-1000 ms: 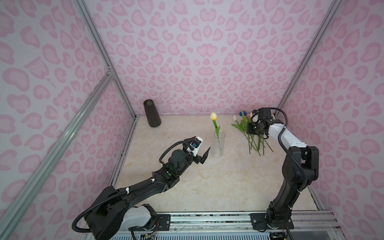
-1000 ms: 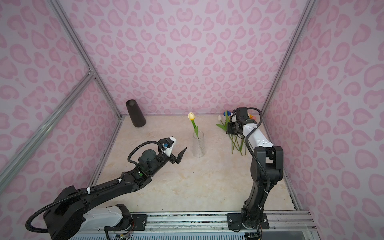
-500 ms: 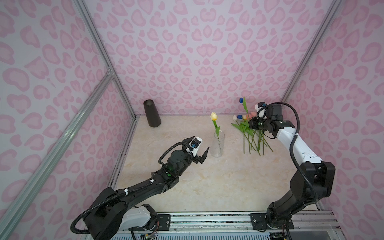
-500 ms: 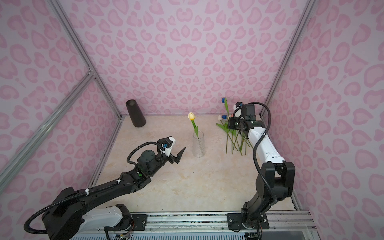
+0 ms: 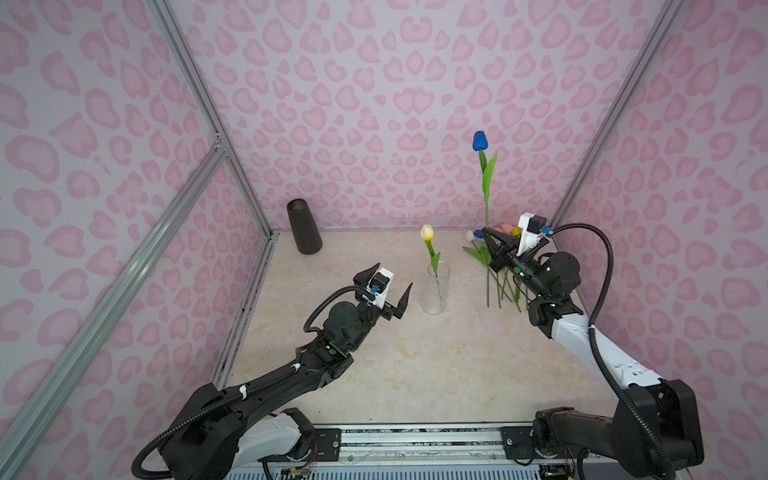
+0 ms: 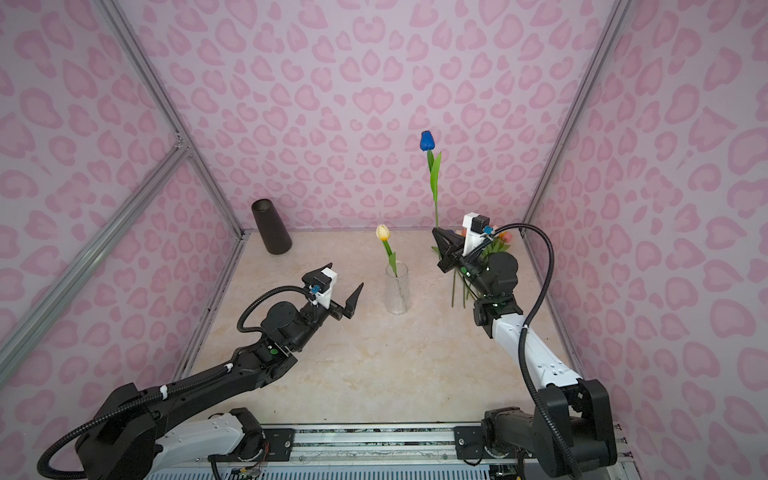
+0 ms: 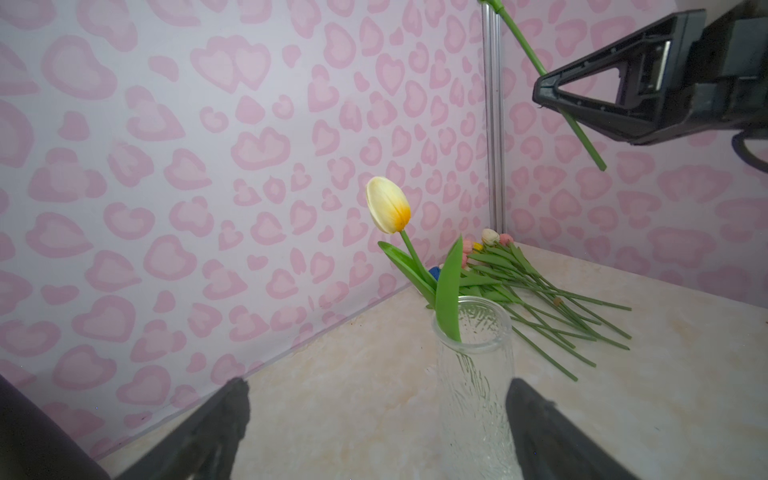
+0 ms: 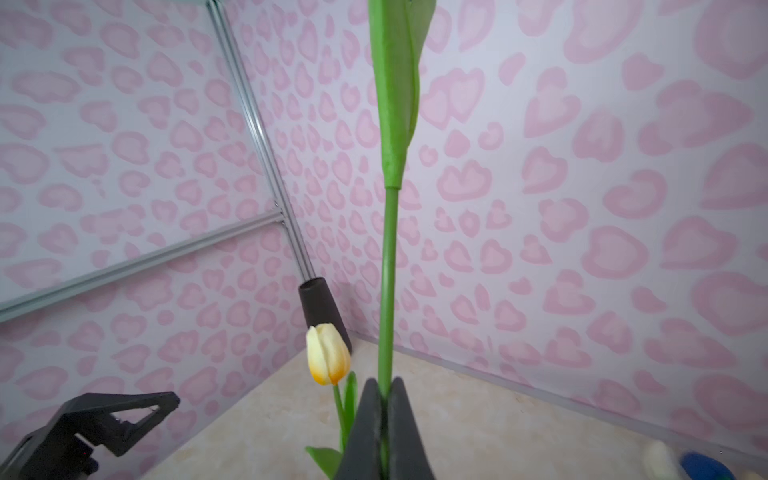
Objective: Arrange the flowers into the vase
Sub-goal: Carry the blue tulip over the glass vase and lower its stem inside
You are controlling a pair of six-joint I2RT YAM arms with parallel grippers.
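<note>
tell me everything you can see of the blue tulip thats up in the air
The blue tulip looks artificial: a closed blue head on a thin green stem with one long leaf sheathing it partway up. It stands nearly upright in the air, head uppermost, right of the vase. The shut right hand pinches its lower stem; a stub pokes out below. Nothing else touches it.

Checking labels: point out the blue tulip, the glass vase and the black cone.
blue tulip (image 5: 480,140), in a top view, on its head.
glass vase (image 5: 440,301), in a top view, on its lower wall.
black cone (image 5: 305,228), in a top view, mid body.
</note>
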